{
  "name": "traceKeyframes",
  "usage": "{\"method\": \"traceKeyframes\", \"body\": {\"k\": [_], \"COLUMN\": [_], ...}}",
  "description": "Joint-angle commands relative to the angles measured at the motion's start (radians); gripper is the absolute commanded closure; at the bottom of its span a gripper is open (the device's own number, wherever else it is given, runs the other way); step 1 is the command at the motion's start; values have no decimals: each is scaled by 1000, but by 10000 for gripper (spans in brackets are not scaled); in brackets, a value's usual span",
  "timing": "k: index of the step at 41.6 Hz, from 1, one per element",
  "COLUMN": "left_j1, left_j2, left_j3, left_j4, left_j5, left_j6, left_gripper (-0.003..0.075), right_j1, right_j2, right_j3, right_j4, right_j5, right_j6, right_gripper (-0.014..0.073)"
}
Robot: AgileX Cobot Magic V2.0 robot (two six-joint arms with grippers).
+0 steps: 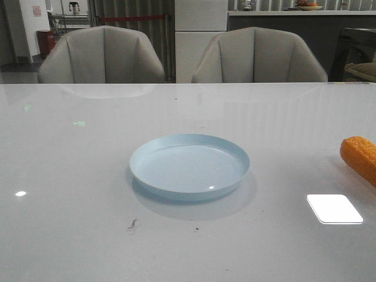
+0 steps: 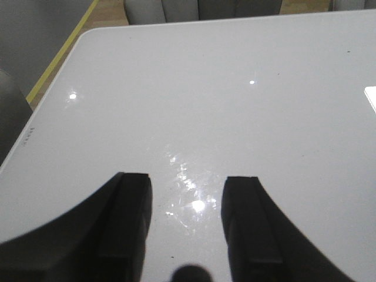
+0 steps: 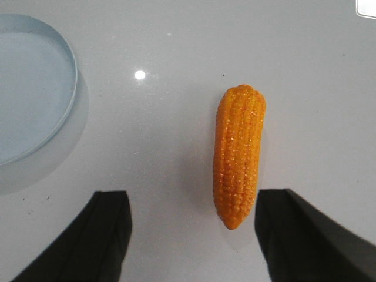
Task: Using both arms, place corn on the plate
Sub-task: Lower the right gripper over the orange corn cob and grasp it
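The pale blue plate [image 1: 189, 165] sits empty in the middle of the white table; part of its rim also shows in the right wrist view [image 3: 69, 100]. The orange corn [image 1: 361, 156] lies on the table at the right edge of the front view, cut off by the frame. In the right wrist view the corn [image 3: 239, 154] lies on the table with its tapered end between the fingers, near one of them. My right gripper [image 3: 194, 202] is open and above the table, not touching the corn. My left gripper [image 2: 187, 188] is open and empty over bare table. Neither arm shows in the front view.
Two grey chairs [image 1: 103, 56] [image 1: 258, 56] stand behind the table's far edge. A bright light reflection [image 1: 333, 208] lies on the table right of the plate. The table's edge and corner [image 2: 88, 35] show in the left wrist view, with floor beyond.
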Motion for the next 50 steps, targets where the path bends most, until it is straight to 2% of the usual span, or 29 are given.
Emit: {"method": "traceKeyframes", "body": {"k": [1, 4, 13, 26, 33, 50], "left_j1": [2, 2, 2, 2, 2, 2], "left_j2": [-43, -50, -52, -52, -52, -52], "left_j3": [-23, -23, -23, -23, -23, -23], "left_j4": [-25, -40, -81, -95, -95, -95], "left_j5": [-96, -96, -86, -77, -77, -77], "left_j6": [0, 0, 0, 0, 0, 0], "left_gripper": [358, 358, 358, 358, 358, 358], "right_j1": [-5, -19, -92, -95, -95, -95], "right_j2": [0, 43, 266, 612, 727, 841], "right_j3": [-75, -141, -390, -681, -728, -727], "right_j4": [0, -1, -28, -109, -109, -109], "right_j5": [-44, -2, 196, 438, 457, 440], "right_j6": [60, 98, 97, 83, 66, 66], "right_gripper": [39, 39, 39, 39, 39, 39]}}
